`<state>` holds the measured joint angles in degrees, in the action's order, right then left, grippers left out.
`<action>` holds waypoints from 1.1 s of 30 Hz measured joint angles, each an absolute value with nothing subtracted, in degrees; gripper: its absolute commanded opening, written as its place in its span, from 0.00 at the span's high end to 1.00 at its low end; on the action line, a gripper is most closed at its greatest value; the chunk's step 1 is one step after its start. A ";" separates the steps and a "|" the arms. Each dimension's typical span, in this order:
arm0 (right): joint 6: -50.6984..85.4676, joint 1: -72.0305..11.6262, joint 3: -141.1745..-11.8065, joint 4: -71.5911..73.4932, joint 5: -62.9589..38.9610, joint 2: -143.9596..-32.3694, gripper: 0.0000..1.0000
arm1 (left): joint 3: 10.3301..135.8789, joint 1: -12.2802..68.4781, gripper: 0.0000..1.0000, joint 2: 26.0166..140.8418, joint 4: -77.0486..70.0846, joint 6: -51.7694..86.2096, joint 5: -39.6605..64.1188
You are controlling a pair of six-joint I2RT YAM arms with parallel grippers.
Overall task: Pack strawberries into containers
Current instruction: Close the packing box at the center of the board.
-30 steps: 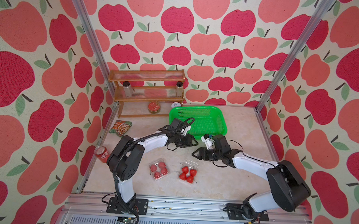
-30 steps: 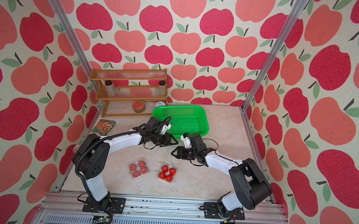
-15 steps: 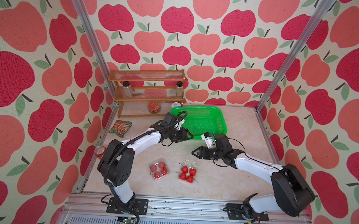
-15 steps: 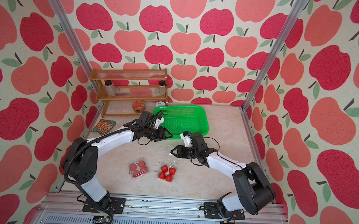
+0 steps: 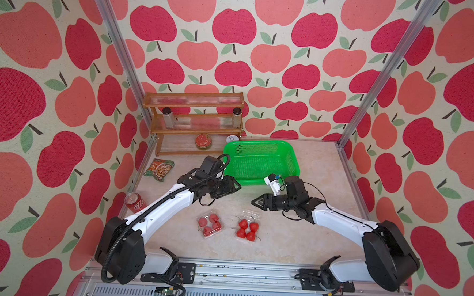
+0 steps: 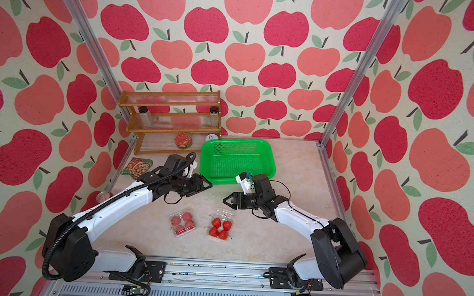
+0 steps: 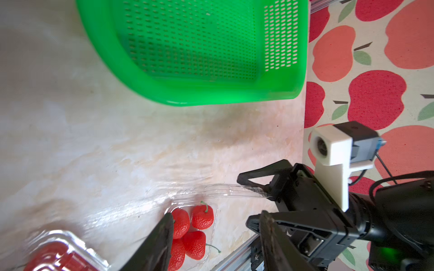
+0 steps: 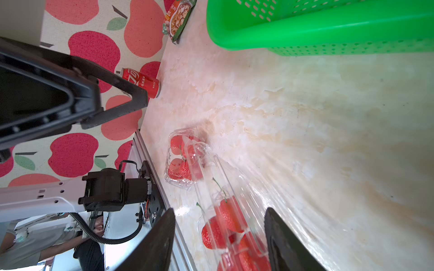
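Two clear containers lie side by side near the table's front. The left container (image 5: 210, 225) (image 6: 183, 223) is shut over its strawberries (image 5: 212, 218). The right container (image 5: 247, 229) (image 6: 220, 227) is open, its lid (image 5: 250, 213) standing up behind several strawberries (image 5: 243, 224) (image 7: 202, 217) (image 8: 225, 218). My left gripper (image 5: 238, 186) (image 7: 216, 234) hovers open and empty behind the containers, near the basket's corner. My right gripper (image 5: 254, 202) (image 8: 219, 241) is open and empty just behind the raised lid, pointing left; I cannot tell whether it touches the lid.
A green basket (image 5: 260, 141) (image 7: 211, 99) sits at the back, close behind both grippers. A wooden rack (image 5: 195, 124) with jars stands at the back left. A snack packet (image 5: 159, 169) and a red soda can (image 5: 135, 201) (image 8: 141, 82) lie along the left wall.
The left arm has swung its elbow out and down toward the front left, and its gripper has drawn slightly left. The right gripper has barely moved. Both containers are where they were.
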<state>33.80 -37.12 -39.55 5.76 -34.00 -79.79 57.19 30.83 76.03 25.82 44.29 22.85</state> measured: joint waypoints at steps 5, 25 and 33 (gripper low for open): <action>33.36 -37.26 -39.55 5.69 -36.62 -79.53 0.37 | 53.36 32.05 0.42 71.61 28.53 46.52 20.60; 31.53 -45.08 -41.45 0.27 -41.08 -79.22 0.37 | 46.46 34.83 0.41 62.43 31.90 52.86 16.56; 31.53 -48.01 -41.45 0.25 -41.08 -80.66 0.36 | 44.97 35.31 0.41 60.60 32.60 54.61 16.25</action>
<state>31.53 -48.01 -41.45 0.25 -41.08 -80.66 44.97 35.31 60.60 32.60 54.61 16.25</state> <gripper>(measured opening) 0.635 0.592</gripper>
